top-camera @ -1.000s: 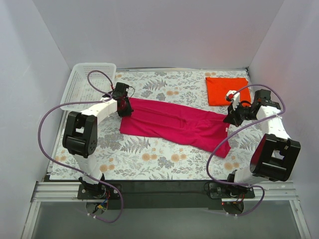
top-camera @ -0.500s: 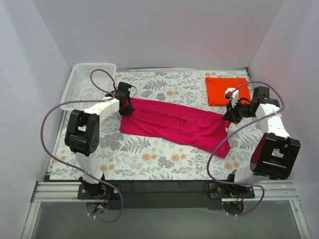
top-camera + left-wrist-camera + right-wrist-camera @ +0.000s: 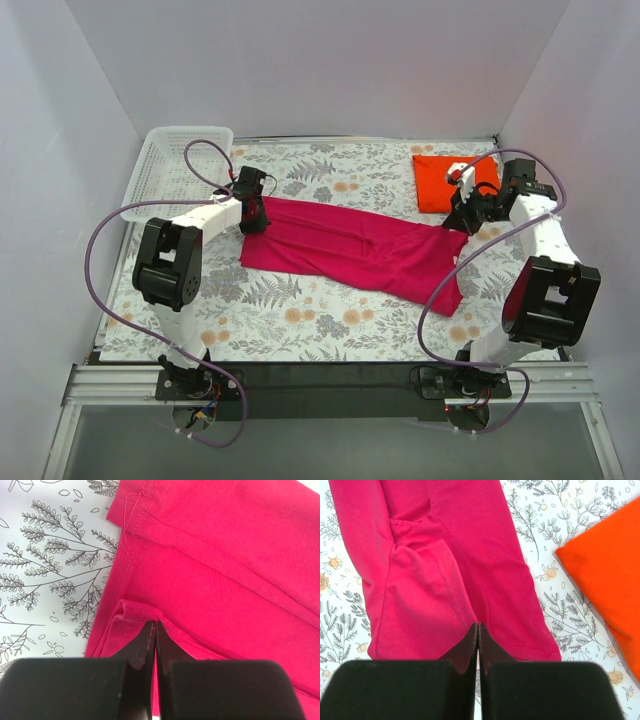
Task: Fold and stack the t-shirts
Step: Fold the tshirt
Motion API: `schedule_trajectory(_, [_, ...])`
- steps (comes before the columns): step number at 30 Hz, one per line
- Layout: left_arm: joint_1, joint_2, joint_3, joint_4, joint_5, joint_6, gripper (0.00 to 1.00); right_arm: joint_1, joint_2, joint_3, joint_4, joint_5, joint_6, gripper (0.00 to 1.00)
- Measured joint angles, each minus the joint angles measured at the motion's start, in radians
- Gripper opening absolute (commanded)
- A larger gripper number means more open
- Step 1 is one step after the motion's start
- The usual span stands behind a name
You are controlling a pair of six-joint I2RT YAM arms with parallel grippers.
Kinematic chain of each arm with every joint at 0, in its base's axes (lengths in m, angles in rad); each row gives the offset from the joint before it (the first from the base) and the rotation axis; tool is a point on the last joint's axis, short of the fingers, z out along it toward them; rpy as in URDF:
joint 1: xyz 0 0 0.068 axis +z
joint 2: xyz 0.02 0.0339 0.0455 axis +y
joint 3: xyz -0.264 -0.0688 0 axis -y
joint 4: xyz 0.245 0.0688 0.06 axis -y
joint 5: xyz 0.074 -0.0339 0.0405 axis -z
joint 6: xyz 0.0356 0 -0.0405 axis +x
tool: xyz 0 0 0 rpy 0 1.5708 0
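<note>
The magenta-pink t-shirt [image 3: 350, 245] lies stretched in a long band across the floral table [image 3: 300, 320]. My left gripper [image 3: 255, 218] is at its left end. In the left wrist view that gripper [image 3: 155, 624] is shut on a small raised fold of the hem of the pink shirt [image 3: 225, 555]. My right gripper [image 3: 462, 218] is at the shirt's right end. In the right wrist view that gripper [image 3: 478, 625] is shut where a sleeve of the pink cloth [image 3: 445, 555] rises to its tips. The orange-red t-shirt [image 3: 438, 185] lies folded at the back right, also seen as an orange slab [image 3: 605, 570].
A white mesh basket [image 3: 170, 165] stands at the back left corner, close to the left arm. Grey walls close the table on three sides. Purple cables loop off both arms.
My right gripper has moved toward the back, closer to the orange shirt, drawing the pink shirt's right corner with it. My left gripper has hardly moved.
</note>
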Motion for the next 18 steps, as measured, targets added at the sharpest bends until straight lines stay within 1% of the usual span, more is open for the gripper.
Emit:
schedule_trajectory(9, [-0.002,0.0,0.0,0.0,-0.012,0.005,0.0,0.071,0.087,0.068,0.036,0.048,0.064,0.01])
schedule_trajectory(18, [-0.002,0.0,0.0,0.0,-0.013,0.008,0.0,0.092,0.121,0.115,0.074,0.105,0.132,0.01])
